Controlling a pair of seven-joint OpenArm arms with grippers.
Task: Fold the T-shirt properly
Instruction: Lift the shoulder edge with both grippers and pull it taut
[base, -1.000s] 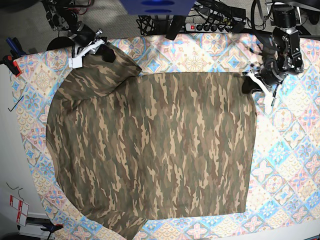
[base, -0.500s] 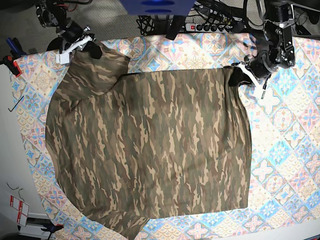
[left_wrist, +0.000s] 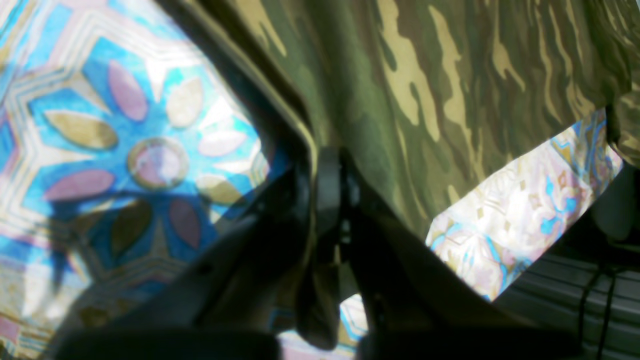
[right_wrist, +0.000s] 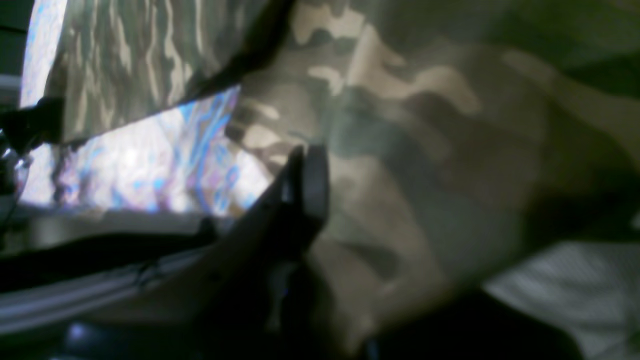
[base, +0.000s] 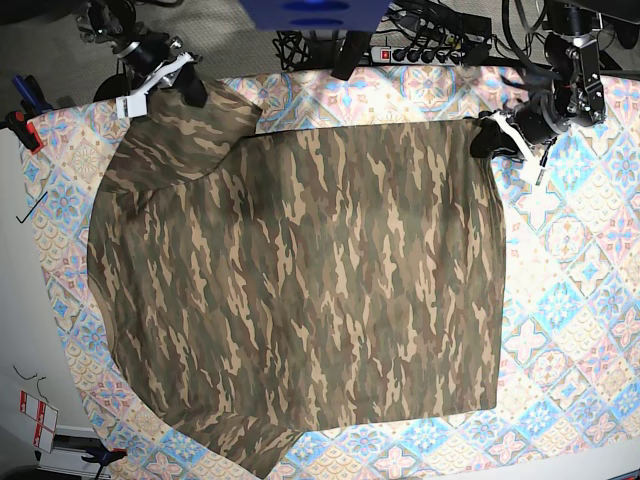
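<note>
**Both grippers pinch the shirt's far edge**

The T-shirt (base: 300, 280) lies spread flat on the tablecloth (base: 580, 300), covering most of it. Its long axis runs across the base view, from the hem edge on that view's right to a bunched end on its left, where a sleeve flap (base: 185, 135) folds over the body.

The left gripper (base: 487, 137) is pressed together on the shirt's far right corner, at the tablecloth's far side. The right gripper (base: 190, 92) pinches the sleeve flap at the far left corner. Both wrist views show cloth clamped between dark fingers (left_wrist: 327, 190), lifted slightly off the tablecloth.
</note>
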